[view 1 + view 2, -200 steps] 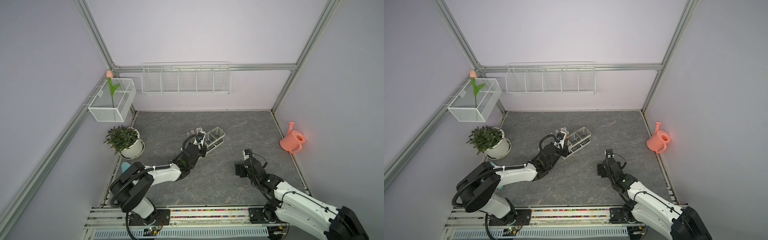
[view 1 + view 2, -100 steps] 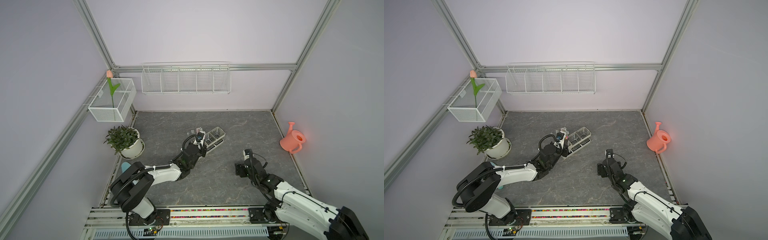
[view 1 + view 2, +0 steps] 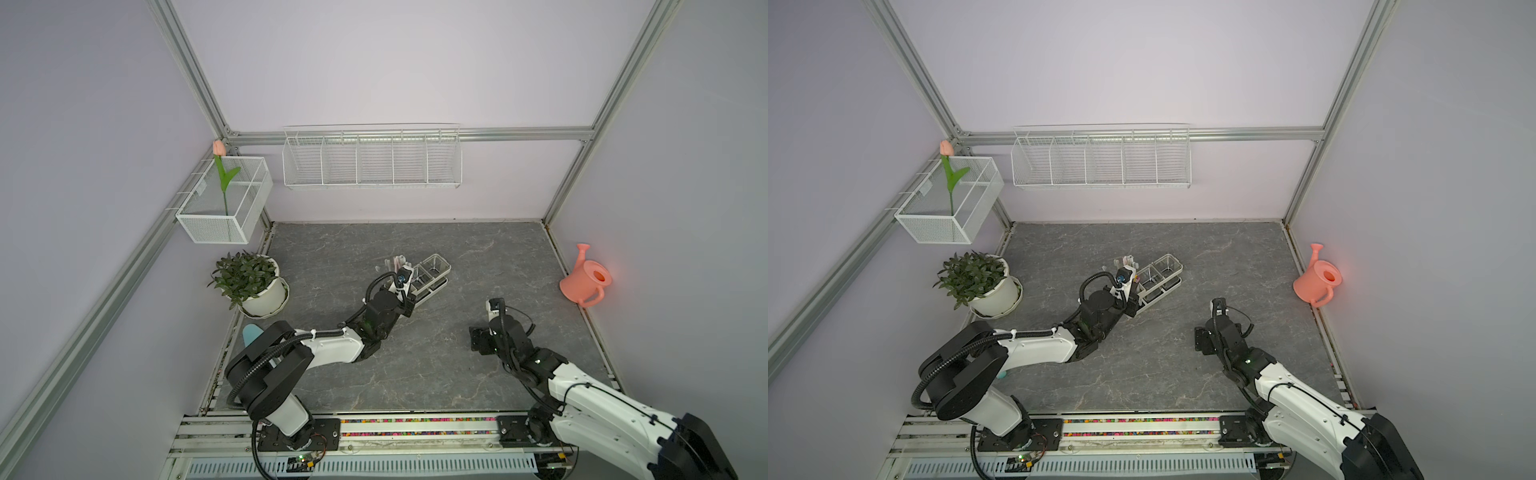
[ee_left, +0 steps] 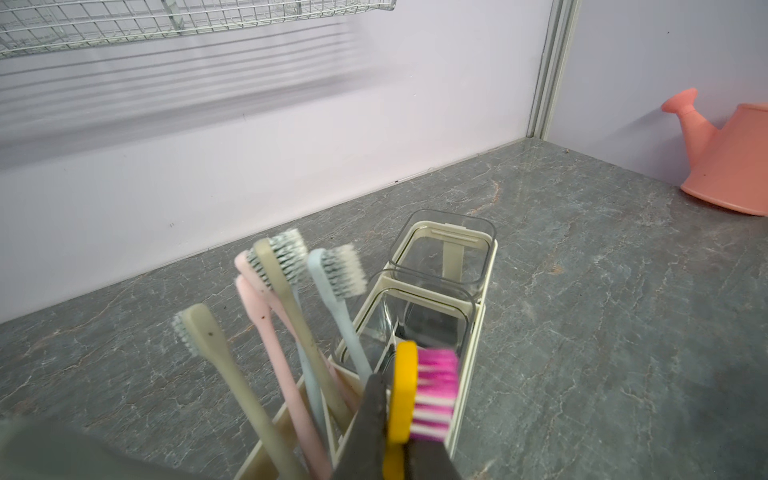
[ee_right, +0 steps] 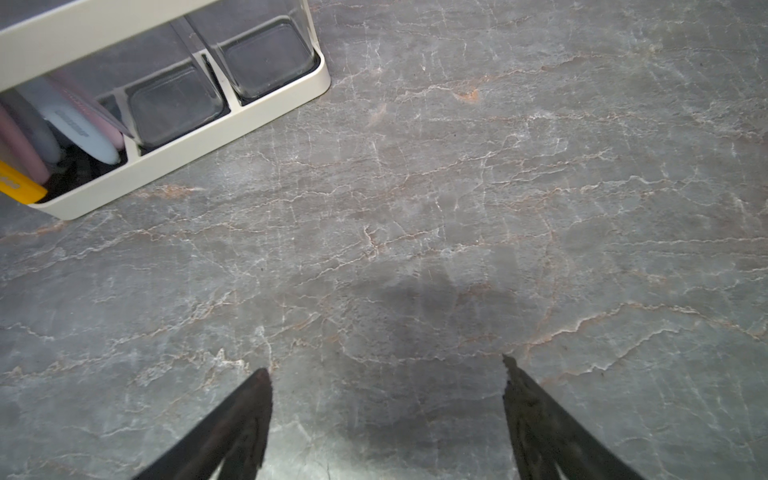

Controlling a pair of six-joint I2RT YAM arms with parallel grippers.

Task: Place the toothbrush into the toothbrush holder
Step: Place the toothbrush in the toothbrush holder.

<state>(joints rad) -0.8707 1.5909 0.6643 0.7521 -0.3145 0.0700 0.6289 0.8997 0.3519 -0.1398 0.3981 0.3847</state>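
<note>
Left wrist view: left hand (image 4: 395,444) clamped on yellow toothbrush (image 4: 405,382); right hand (image 5: 384,365) spread apart.

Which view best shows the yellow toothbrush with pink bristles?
Left wrist: the yellow toothbrush, head and pink bristles, sits close up, clamped in the left gripper. Right wrist shows only its handle tip inside the toothbrush holder. In both top views it is too small to tell.

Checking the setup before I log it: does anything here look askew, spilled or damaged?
Nothing spilled or broken. The pastel toothbrushes all crowd one end compartment of the toothbrush holder, splayed, while its two clear cups stand empty. The left gripper grips the yellow toothbrush there.
</note>
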